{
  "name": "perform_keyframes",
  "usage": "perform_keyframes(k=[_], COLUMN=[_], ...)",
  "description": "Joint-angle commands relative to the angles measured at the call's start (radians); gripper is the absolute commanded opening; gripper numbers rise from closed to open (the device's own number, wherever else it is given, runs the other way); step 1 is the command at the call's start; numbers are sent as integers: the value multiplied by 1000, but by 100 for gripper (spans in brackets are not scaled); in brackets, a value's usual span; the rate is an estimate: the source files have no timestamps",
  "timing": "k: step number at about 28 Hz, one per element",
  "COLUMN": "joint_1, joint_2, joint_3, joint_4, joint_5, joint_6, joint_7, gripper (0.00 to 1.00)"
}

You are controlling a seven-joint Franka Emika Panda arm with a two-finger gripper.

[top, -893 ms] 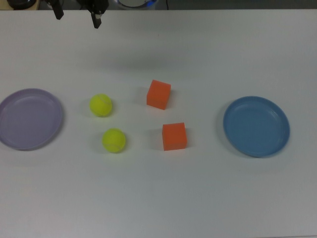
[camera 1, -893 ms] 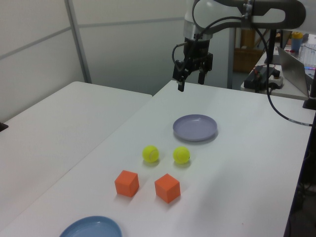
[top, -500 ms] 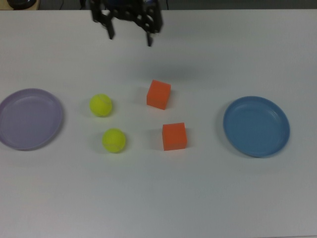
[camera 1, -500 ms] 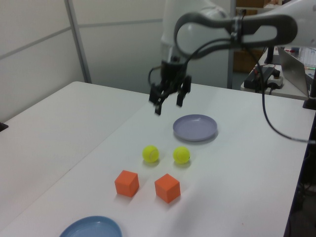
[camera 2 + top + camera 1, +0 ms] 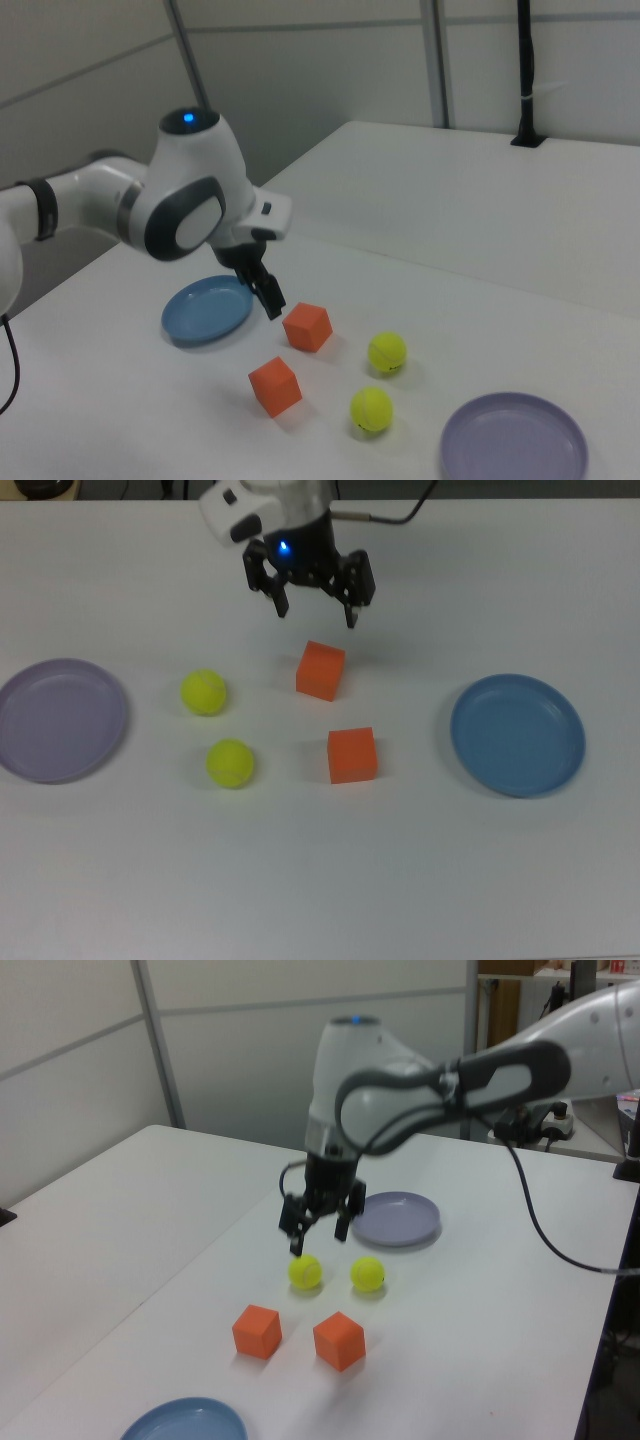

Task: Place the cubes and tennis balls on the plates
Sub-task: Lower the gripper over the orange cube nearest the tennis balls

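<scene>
Pincer (image 5: 313, 605) first: on the top view I have it with both fingers spread wide and nothing between them, hanging just beyond the far cube (image 5: 321, 670), which I'll use as my landmark. The near cube (image 5: 352, 755) sits just this side of that landmark, the two tennis balls (image 5: 204, 692) (image 5: 231, 763) lie off to the top view's left of it, the lavender plate (image 5: 40, 685) farther that way, the blue plate (image 5: 470, 730) well off to the top view's right. Nothing is on either plate yet.

On the left view the pincer (image 5: 318, 1233) reads as hovering close above a ball (image 5: 306, 1272), with the landmark cube (image 5: 257, 1331) nearer the camera. That clashes with my top reading, so I can't trust depth from one camera; if I descend on a bad estimate, a fingertip could land on the cube's top edge and shove it across the counter (image 5: 480, 1290).

On the right view the pincer (image 5: 268, 292) hangs just beside the near cube, toward the blue plate (image 5: 190, 315). The landmark cube sits nearly square to the fingers' line, so I judge a corner-to-corner grip unlikely. A nudged ball (image 5: 387, 352) would roll away.
</scene>
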Motion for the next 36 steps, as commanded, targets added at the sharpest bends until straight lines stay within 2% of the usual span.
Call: perform_keyframes(k=[1, 10, 19, 36], joint_1=[-7, -7, -8, -21], joint_2=[-4, 78, 88, 144], joint_3=[34, 43, 43, 36], joint_4=[-87, -94, -129, -152], joint_5=[14, 8, -1, -70], joint_6=[73, 103, 103, 145], joint_7=[31, 54, 59, 82], gripper=[100, 100, 100, 100])
